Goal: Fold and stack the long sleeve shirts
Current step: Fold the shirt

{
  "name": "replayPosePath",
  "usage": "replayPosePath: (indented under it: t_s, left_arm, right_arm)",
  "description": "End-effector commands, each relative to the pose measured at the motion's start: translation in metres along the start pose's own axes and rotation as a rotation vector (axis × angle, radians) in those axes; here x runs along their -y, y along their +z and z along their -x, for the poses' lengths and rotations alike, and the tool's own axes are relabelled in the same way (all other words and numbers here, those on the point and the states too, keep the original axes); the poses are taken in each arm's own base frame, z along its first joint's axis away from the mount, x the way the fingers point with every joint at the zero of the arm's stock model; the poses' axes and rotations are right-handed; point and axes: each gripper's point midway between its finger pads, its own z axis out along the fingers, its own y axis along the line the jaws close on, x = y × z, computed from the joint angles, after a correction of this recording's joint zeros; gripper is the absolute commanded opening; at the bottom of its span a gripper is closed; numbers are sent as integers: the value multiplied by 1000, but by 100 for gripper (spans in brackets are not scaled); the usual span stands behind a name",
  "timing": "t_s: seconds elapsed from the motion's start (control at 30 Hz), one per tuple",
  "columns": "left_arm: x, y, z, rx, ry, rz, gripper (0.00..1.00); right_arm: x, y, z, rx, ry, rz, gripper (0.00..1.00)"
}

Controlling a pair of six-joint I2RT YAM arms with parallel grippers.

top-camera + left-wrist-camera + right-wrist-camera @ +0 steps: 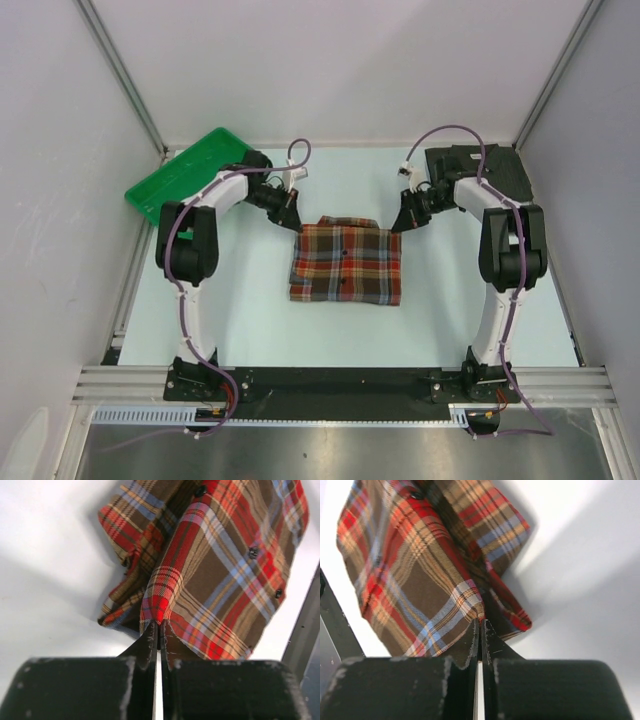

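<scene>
A folded plaid shirt (346,262) is laid flat at the centre. Its far left corner is met by the left gripper (291,219), its far right corner by the right gripper (404,222); cloth seems to be pinched by both. A green tray (185,170) is placed far left, a dark grey shirt (505,170) far right.

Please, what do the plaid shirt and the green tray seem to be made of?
The plaid shirt: woven cloth, matte, perhaps cotton flannel; it folds and creases softly, and the checks look woven in, with small dark buttons. The green tray: probably moulded plastic, smooth and slightly glossy; one even bright colour and a stiff raised rim. The exact fibre cannot be told.
</scene>
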Motion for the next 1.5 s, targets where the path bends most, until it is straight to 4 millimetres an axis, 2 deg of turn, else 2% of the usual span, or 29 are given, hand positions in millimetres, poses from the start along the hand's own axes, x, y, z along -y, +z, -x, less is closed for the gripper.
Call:
replayPosePath:
  t_s: [0.0, 0.13, 0.2, 0.27, 0.3, 0.33, 0.4, 0.43, 0.5, 0.67, 0.83, 0.9, 0.93, 0.97, 1.0, 1.03, 1.07, 1.1, 1.13, 1.17, 1.2, 1.23, 1.27, 1.3, 1.33, 1.37, 1.4, 1.43, 1.47]
  left_arm:
    - [34, -35, 27, 80, 84, -38, 0]
    - [40, -48, 43, 115, 89, -27, 0]
    - [32, -50, 55, 133, 87, -5, 0]
    - [10, -43, 56, 136, 23, 11, 0]
    - [3, -43, 63, 145, 22, 21, 0]
    - [-4, -39, 62, 136, -1, 36, 0]
    - [-22, -26, 60, 125, -31, 34, 0]
    - [-32, -20, 55, 111, -54, 50, 0]
    - [-47, -8, 50, 102, -88, 51, 0]
    - [-74, 2, 49, 99, -139, 112, 0]
    - [-93, 2, 39, 79, -177, 160, 0]
    - [-96, 0, 35, 71, -187, 174, 0]
    - [-97, -2, 34, 73, -190, 174, 1]
    - [-95, -8, 38, 85, -181, 176, 12]
    - [-92, -12, 41, 93, -177, 172, 21]
    - [-86, -20, 47, 122, -170, 143, 30]
    - [-73, -36, 58, 155, -139, 135, 44]
    - [-66, -45, 63, 176, -125, 129, 48]
    - [-53, -58, 73, 220, -92, 108, 52]
    - [-39, -68, 79, 244, -61, 91, 67]
    - [-9, -86, 84, 272, -16, 76, 75]
    - [12, -90, 85, 283, 11, 41, 80]
    - [29, -93, 82, 284, 29, 27, 98]
    - [56, -99, 71, 282, 46, 17, 99]
    - [76, -90, 61, 253, 58, -11, 99]
    - [94, -86, 52, 244, 54, -50, 99]
    - [119, -72, 31, 205, 15, -110, 99]
    - [137, -64, 20, 190, -15, -182, 99]
    - [145, -49, -5, 146, -89, -230, 99]
  right_arm:
    - [-35, -36, 40, 115, -107, 7, 0]
    - [-39, -51, 56, 142, -142, -3, 0]
    - [-25, -46, 56, 129, -148, -25, 0]
    - [-11, -39, 64, 135, -151, -41, 0]
    - [-2, -35, 66, 137, -144, -53, 0]
    - [12, -21, 59, 111, -112, -49, 0]
    - [24, -15, 69, 117, -112, -72, 0]
    - [35, -6, 65, 104, -77, -77, 0]
    - [48, -4, 76, 136, -90, -112, 0]
    - [72, 16, 77, 135, -30, -174, 0]
    - [73, 33, 75, 126, -1, -195, 0]
    - [71, 33, 79, 134, 2, -202, 0]
    - [72, 32, 79, 139, 6, -209, 4]
    - [72, 29, 83, 148, 4, -224, 10]
    - [72, 25, 87, 154, 10, -235, 16]
    - [66, 13, 99, 184, -6, -247, 31]
    - [65, 1, 107, 209, -5, -252, 40]
    - [62, -10, 113, 233, -6, -256, 51]
    - [45, -33, 130, 282, -30, -261, 68]
    - [36, -44, 133, 296, -31, -246, 80]
    - [27, -59, 136, 318, -26, -235, 90]
    - [3, -78, 143, 354, -22, -203, 99]
    - [-16, -80, 134, 344, 4, -135, 100]
    - [-32, -79, 127, 338, 27, -94, 100]
    - [-62, -89, 127, 355, 37, -52, 100]
    - [-74, -75, 104, 315, 90, 7, 100]
    - [-95, -62, 94, 288, 100, 56, 100]
    - [-121, -65, 93, 305, 108, 108, 100]
    - [-126, -47, 64, 252, 170, 140, 100]
